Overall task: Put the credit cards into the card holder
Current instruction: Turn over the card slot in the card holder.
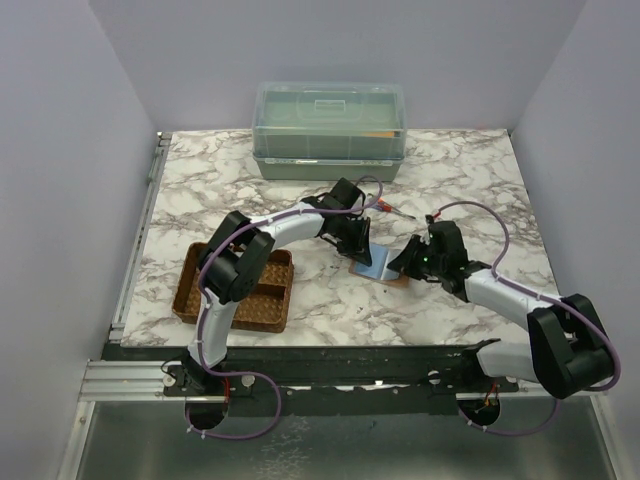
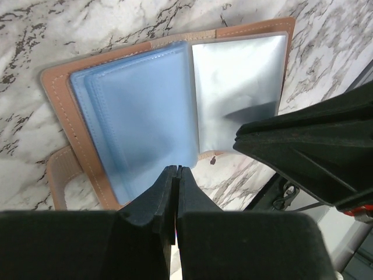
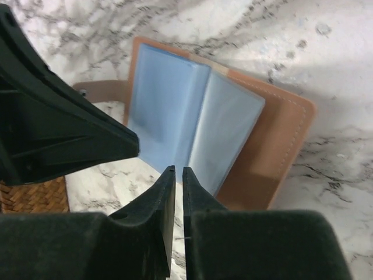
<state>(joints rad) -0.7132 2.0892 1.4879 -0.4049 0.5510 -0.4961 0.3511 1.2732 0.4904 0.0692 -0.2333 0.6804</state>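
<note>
Here, top view: the card holder (image 1: 375, 266) lies open, inner side up, mid-table (image 1: 480, 180), and both my arms meet over it. My left gripper (image 2: 176, 172) comes in from its eleven o'clock, fingers pressed together on nothing, tips at the lower edge of the blue sleeves. My right gripper (image 3: 179, 173) comes in from three o'clock, fingers parted by only a slit and holding nothing.

Wrist views: a stack of blue-tinted sleeves fills one half of the holder and a silvery-grey sleeve the other. I cannot tell whether that colour is card or plastic. No loose credit card shows in any view.

Step, as I judge it: work at the sleeves themselves, loading near its end or already done. The next move calls for lifting both grippers straight off without snagging the sleeves, then searching for any remaining card.

Also shown: woven tray (image 1: 195, 290) at nine o'clock of the holder, lidded box (image 1: 330, 130) at twelve, screwdriver (image 1: 392, 210) between. No legible brand, label or lettering anywhere.
</note>
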